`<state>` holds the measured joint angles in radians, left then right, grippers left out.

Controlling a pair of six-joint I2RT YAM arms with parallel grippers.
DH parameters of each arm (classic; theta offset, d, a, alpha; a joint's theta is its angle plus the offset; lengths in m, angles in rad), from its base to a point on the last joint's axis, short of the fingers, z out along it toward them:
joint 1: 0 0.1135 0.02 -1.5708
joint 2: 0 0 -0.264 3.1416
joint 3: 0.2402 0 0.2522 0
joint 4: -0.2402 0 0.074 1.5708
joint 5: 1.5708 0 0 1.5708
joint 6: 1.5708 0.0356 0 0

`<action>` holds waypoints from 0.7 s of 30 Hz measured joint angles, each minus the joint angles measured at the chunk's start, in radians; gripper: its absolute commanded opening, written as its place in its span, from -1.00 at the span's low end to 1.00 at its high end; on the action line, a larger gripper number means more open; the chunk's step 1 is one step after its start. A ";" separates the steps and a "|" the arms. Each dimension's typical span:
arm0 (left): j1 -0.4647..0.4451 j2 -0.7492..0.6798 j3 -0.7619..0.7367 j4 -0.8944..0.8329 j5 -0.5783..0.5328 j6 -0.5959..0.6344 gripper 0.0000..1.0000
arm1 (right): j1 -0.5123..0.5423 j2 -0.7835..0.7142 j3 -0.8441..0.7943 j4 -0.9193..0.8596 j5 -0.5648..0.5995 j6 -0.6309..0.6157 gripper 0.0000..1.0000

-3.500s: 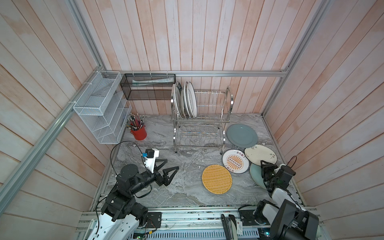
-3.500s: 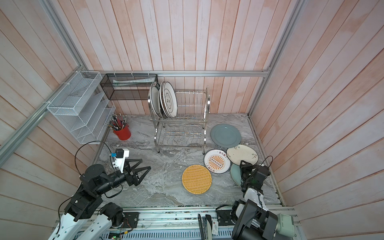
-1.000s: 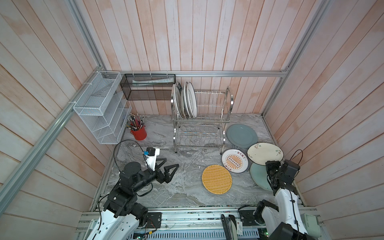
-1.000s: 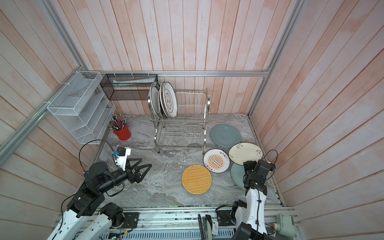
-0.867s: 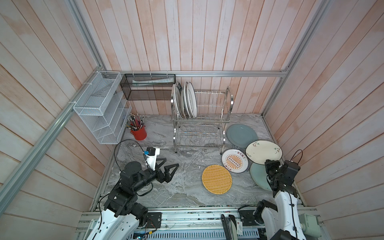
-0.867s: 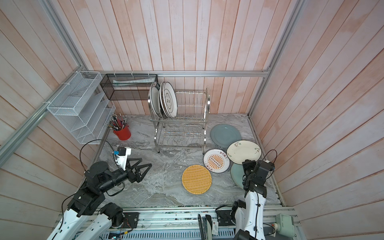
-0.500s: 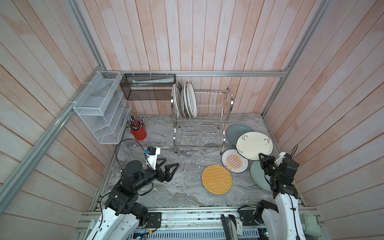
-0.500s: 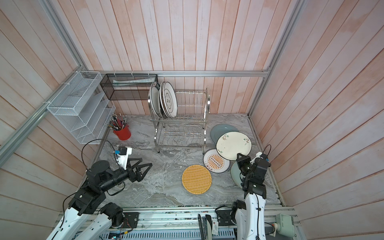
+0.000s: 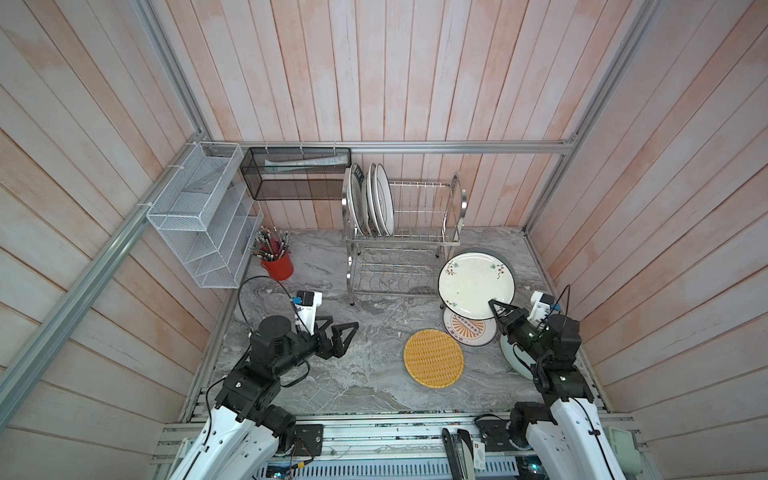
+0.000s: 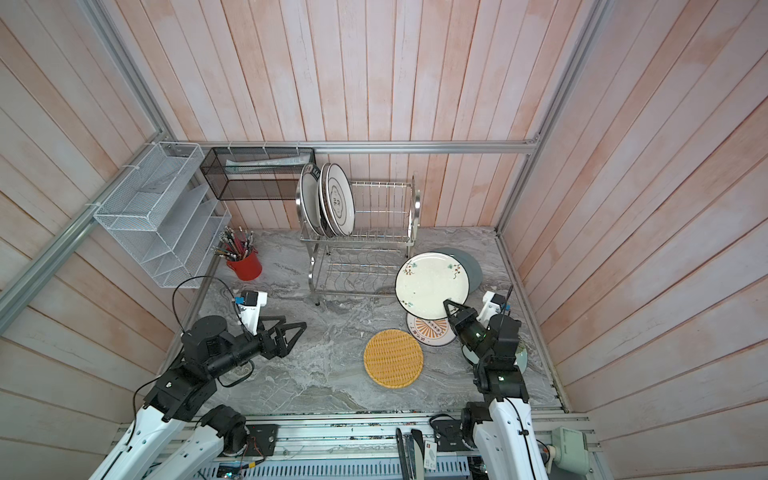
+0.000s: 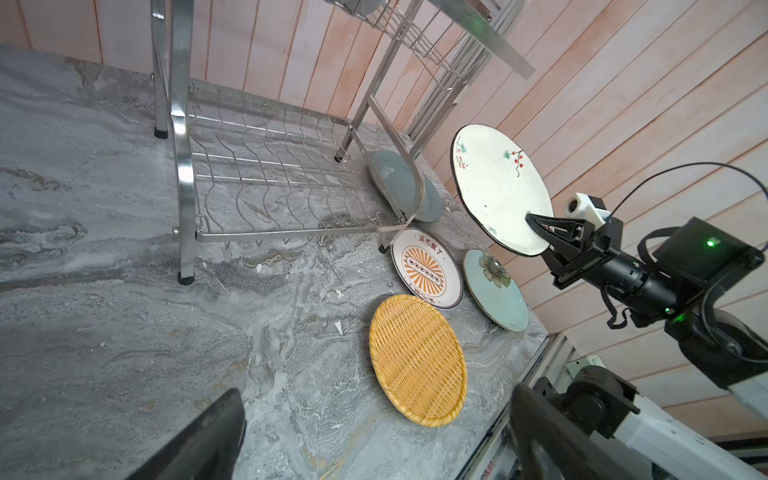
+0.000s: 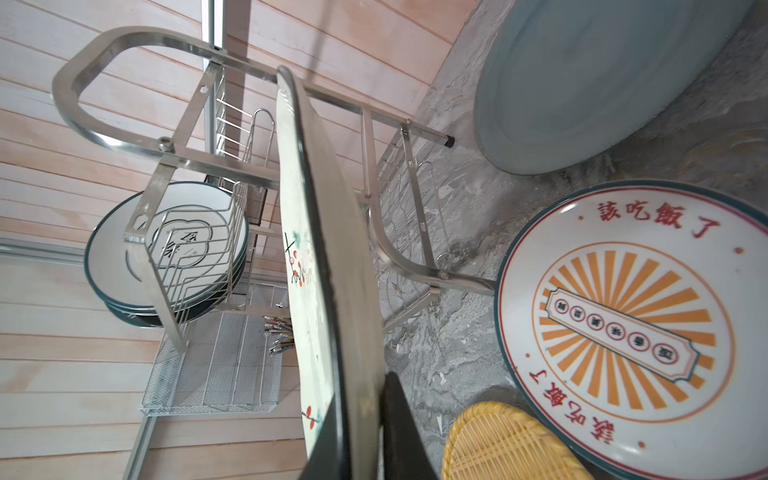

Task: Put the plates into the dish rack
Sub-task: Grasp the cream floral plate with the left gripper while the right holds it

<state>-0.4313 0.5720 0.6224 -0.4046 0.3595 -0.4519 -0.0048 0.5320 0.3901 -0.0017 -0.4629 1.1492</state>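
Note:
My right gripper (image 9: 494, 305) (image 12: 361, 415) is shut on the rim of the cream floral plate (image 9: 476, 286) (image 11: 498, 187), holding it tilted in the air just right of the dish rack (image 9: 401, 239) (image 12: 124, 41). Three plates (image 10: 332, 203) stand in the rack's upper tier at its left end. Flat on the table lie the sunburst plate (image 9: 469, 330), the yellow woven plate (image 9: 433, 358), a pale teal plate (image 11: 496, 291) and a grey-blue plate (image 10: 471, 266), partly hidden by the raised one. The left gripper (image 9: 343, 324) (image 11: 376, 392) hovers open and empty at the left.
A red cup of pens (image 9: 277, 266) stands left of the rack. A white mesh organiser (image 9: 199, 224) and a black mesh basket (image 9: 295, 178) hang on the walls. Wooden walls close in the table on three sides.
The right gripper has raised the cream floral plate off the table and swung it left and back toward the rack, tilting it up. The left arm has barely moved.

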 measured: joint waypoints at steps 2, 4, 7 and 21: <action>0.000 0.010 -0.036 0.063 0.002 -0.050 1.00 | 0.038 -0.009 -0.006 0.015 0.013 0.020 -1.00; -0.007 0.015 -0.103 0.150 -0.002 -0.119 1.00 | 0.080 -0.011 -0.016 0.040 0.030 0.039 -1.00; -0.069 0.055 -0.196 0.281 -0.038 -0.223 1.00 | 0.160 -0.002 -0.038 0.074 0.067 0.064 -1.00; -0.486 0.621 -0.120 0.805 -0.410 -0.461 0.81 | 0.470 0.107 -0.077 0.187 0.213 0.116 -1.00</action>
<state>-0.9176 1.1934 0.5022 0.4004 -0.0502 -0.9127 0.4648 0.6392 0.3130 0.1852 -0.2501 1.2648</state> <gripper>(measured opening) 0.950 0.118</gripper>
